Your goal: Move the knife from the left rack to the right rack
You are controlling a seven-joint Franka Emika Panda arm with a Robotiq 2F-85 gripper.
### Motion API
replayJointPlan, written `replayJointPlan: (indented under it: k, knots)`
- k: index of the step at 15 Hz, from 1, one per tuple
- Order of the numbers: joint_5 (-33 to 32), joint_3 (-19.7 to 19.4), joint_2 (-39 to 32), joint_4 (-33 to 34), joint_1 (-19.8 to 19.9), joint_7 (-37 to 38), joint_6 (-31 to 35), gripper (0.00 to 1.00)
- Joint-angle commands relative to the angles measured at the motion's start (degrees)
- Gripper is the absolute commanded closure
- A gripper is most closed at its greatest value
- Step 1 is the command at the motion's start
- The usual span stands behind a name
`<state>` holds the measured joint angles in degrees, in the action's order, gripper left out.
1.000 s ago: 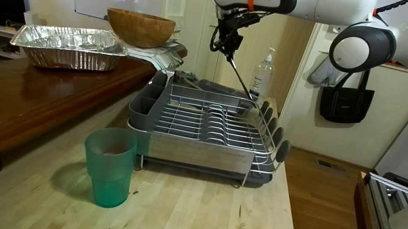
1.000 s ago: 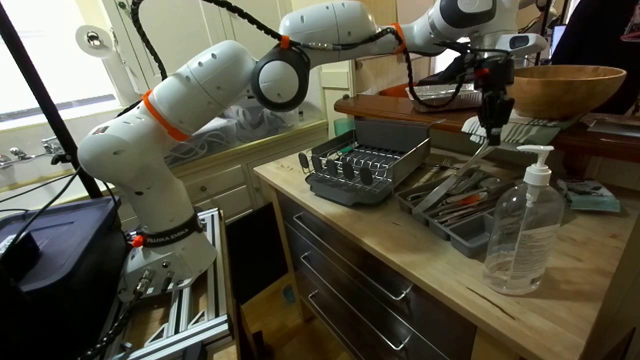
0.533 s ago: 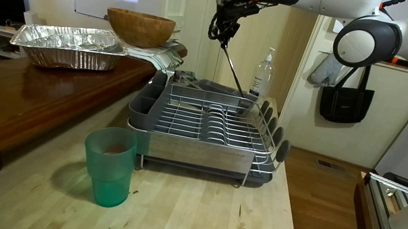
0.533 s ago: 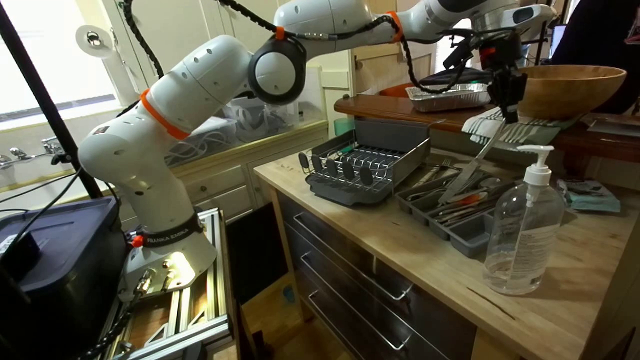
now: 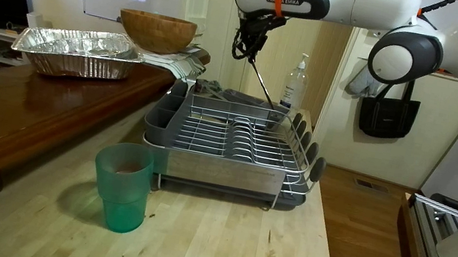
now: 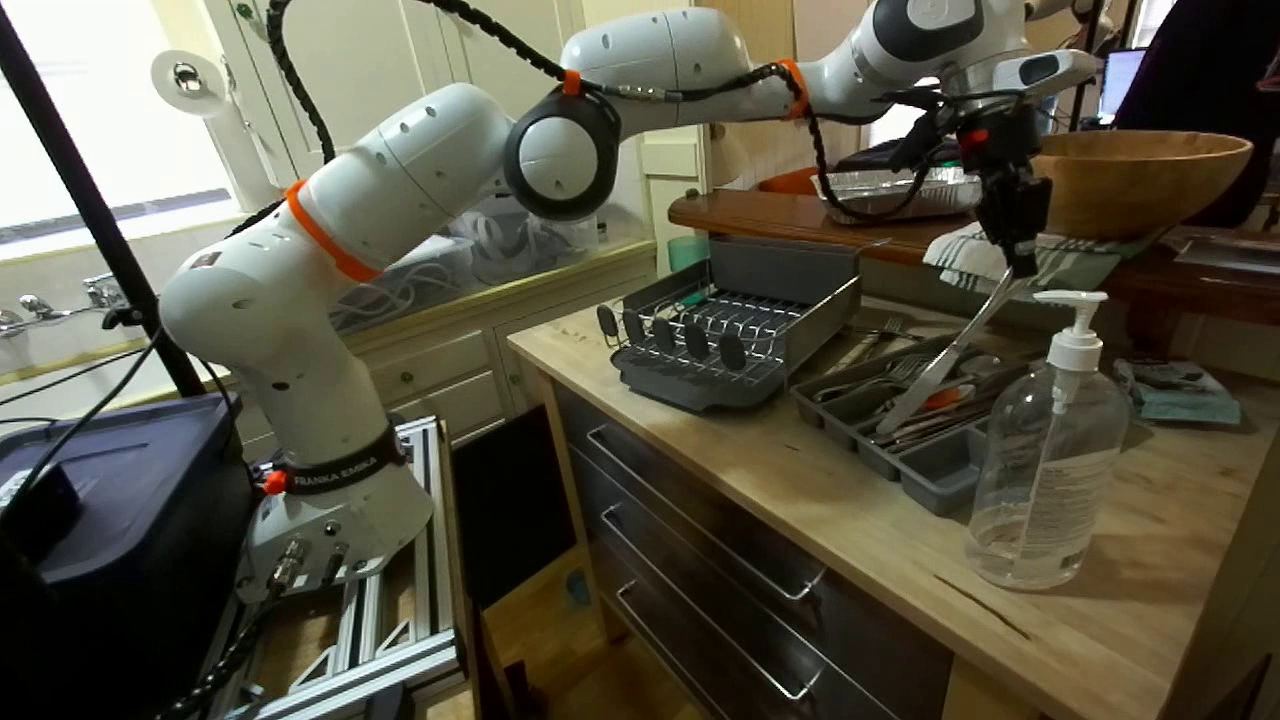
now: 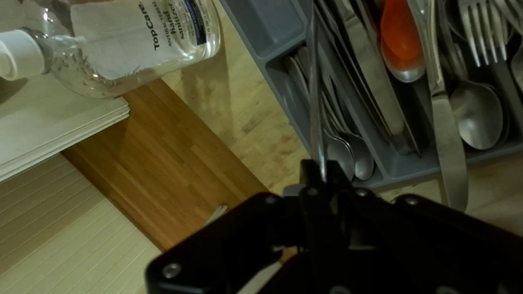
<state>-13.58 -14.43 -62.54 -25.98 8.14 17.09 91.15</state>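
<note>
The knife (image 6: 950,352) is long, slim and silvery. It hangs at a slant from my gripper (image 6: 1022,264), which is shut on its upper end. In the wrist view the knife (image 7: 314,102) runs out edge-on from between the fingertips (image 7: 321,166). Its lower end is over the cutlery tray; I cannot tell if they touch. In an exterior view my gripper (image 5: 251,57) holds the knife (image 5: 263,84) behind the drainer. The right rack's dark upright dividers (image 5: 318,169) line one drainer end and also show here (image 6: 664,336). I cannot make out a shiny left rack.
A grey cutlery tray (image 6: 930,484) with several utensils stands beside the drainer (image 5: 226,172). The drainer has a grey caddy (image 5: 164,119). A sanitizer bottle (image 6: 1045,490) stands near the tray. A green cup (image 5: 124,190), wooden bowl (image 6: 1130,185) and foil pan (image 5: 79,67) are around.
My gripper and the knife have moved away from the drainer, rising first and then sinking a little. The knife has stayed in the grip, its lower end shifting farther along the tray.
</note>
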Motion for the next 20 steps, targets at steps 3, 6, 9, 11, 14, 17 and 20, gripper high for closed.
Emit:
replayJointPlan:
  k: [3, 6, 9, 11, 14, 17, 20]
  knots:
    - [-2.82, -2.52, -3.06, 0.57, -1.36, 3.42, -2.95, 0.66]
    - [-2.96, -2.95, -4.4, 1.14, -1.63, 4.92, -5.05, 0.44]
    - [-2.74, -3.04, -4.75, 1.49, -1.61, 5.83, -6.6, 0.22]
    - [-2.72, -3.04, -4.58, 1.6, -1.59, 5.79, -7.12, 0.06]
    - [-2.77, -3.27, -3.29, 0.13, -1.91, 6.5, -6.84, 0.0]
    - [-1.89, -3.19, -2.23, -0.24, -1.49, 9.53, -9.08, 0.0]
    - [-1.93, -3.69, -2.23, -0.79, -0.81, 12.9, -13.26, 0.0]
